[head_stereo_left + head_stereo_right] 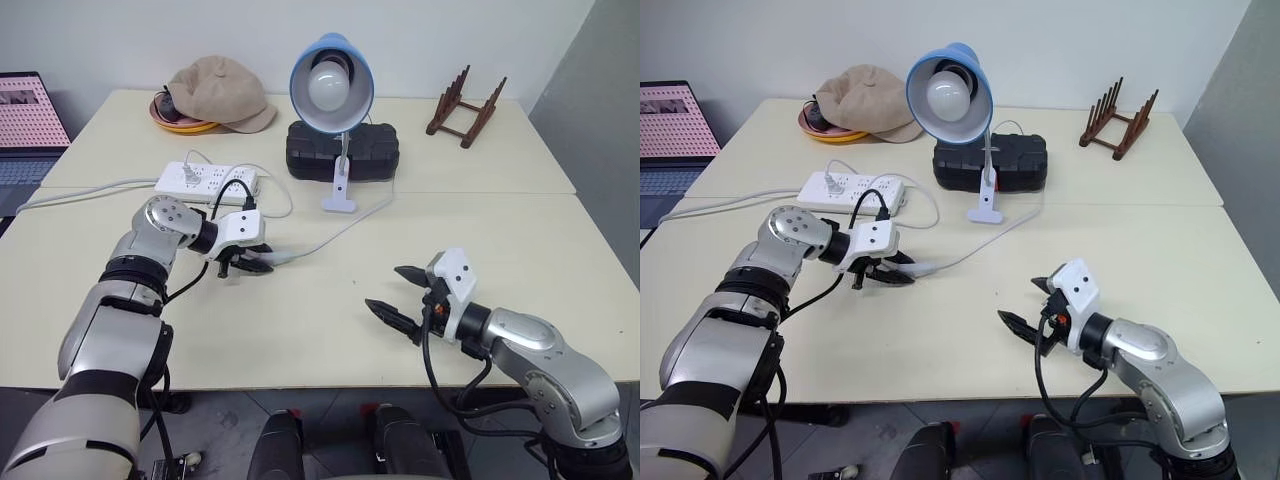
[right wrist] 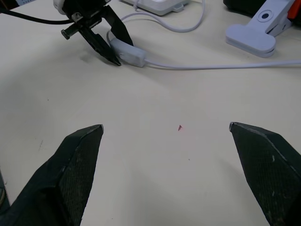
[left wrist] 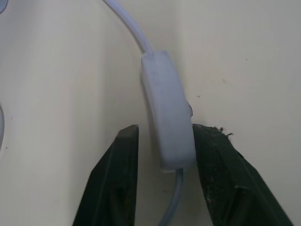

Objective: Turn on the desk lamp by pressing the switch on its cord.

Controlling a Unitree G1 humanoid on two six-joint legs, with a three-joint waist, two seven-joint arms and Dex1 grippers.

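Nearest, at the right, the right gripper [image 1: 400, 290] hovered low over the bare cream counter [image 1: 300, 330], its jaws spread wide and holding nothing. To the left and a little farther, the left gripper [image 1: 250, 265] pointed down at the counter with its jaws straddling the switch [image 3: 168, 117], a small white oblong lying flat. One jaw touched the switch's side; the other stood just beside it with a thin gap, so the jaws were nearly closed around it. The cord [image 1: 340, 228] ran from the switch away to the right and far, toward the white clip base of the desk lamp [image 1: 332, 85]. The lamp stood mid-counter, its blue shade and white bulb facing the robot, unlit. A white power strip [image 1: 205, 180] lay just beyond the left gripper, with a white plug in it. Behind the lamp sat a black case [image 1: 343, 150]. At the far left lay a beige cap [image 1: 220, 95] on an orange plate [image 1: 180, 124]; at the far right, a brown wooden rack [image 1: 465, 105]. A laptop [image 1: 30, 125] stood off the left edge.
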